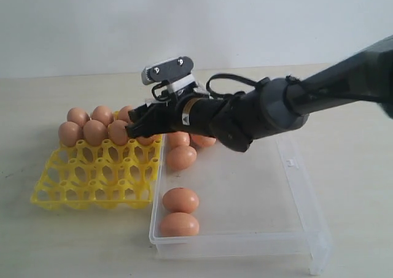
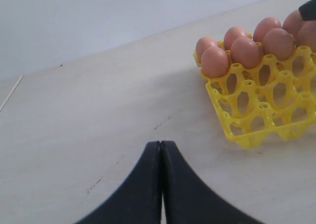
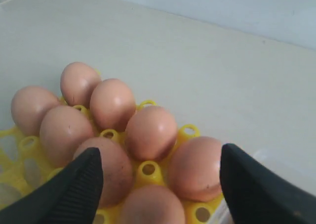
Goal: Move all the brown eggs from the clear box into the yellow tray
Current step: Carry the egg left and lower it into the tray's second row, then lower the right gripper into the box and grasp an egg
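Right gripper point(image 3: 159, 152) spread wide over yellow tray point(image 1: 92, 183) 12 o'clock rows. Brown eggs point(image 1: 94, 132) upright there, 6 o'clock cups free. Others lie sideways along clear box point(image 1: 264, 192) 9 o'clock wall. Left gripper point(image 2: 161, 152) pinched shut.

Brown eggs point(image 1: 94, 131) sit in yellow tray point(image 1: 92, 202) and clear box point(image 1: 245, 192).

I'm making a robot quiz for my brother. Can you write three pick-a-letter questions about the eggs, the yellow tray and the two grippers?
1. The right gripper hangs: A over the bright yellow plastic lattice tray; B under it; C far from it.
2. The smooth oval eggs are: A white; B brown; C blue.
3. The left gripper is: A shut; B wide open; C holding an egg.
Answers: A, it straddles eggs in the tray; B, all look orange-brown; A, its jaws meet, nothing between.
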